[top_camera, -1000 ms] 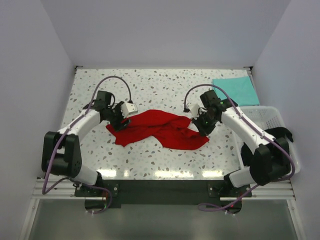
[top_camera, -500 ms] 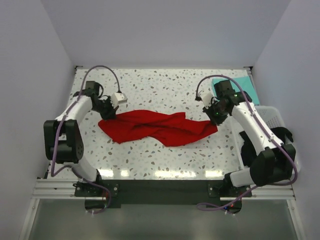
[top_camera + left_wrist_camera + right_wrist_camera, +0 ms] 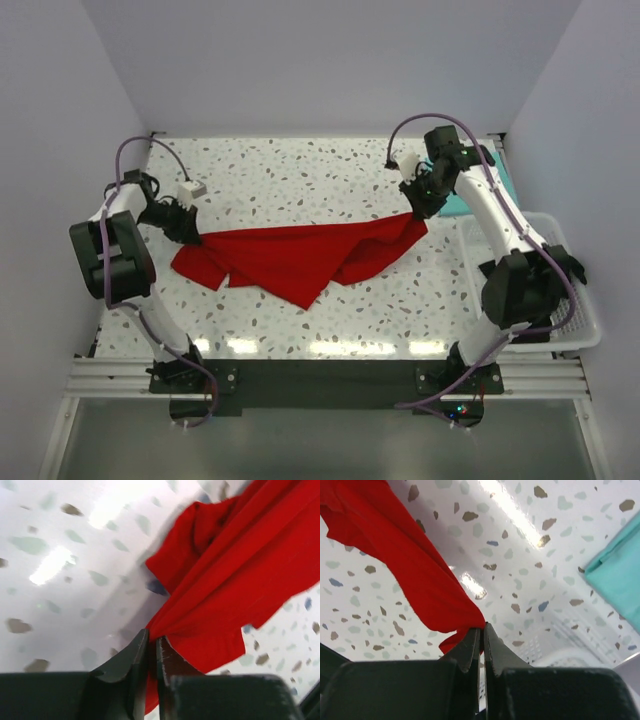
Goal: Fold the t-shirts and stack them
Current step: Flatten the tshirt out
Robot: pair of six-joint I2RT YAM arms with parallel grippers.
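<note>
Both clamp red t-shirt [image 3: 290, 255]: L hand [image 3: 183, 227] its left end, R hand [image 3: 418, 206] right.

Table [image 3: 300, 170]: white top, grey and dark speckles, glossy, with light glare along the near edge.
Red t-shirt [image 3: 290, 255]: spread wide across the middle, both ends raised off the surface, a sagging point reaching toward the near edge; contact there unclear.
Mint-teal t-shirt [image 3: 620, 575]: folded flat, behind and right of the red t-shirt.
Basket [image 3: 585, 340]: white lattice, right of the red t-shirt, at the table's right edge.
</note>
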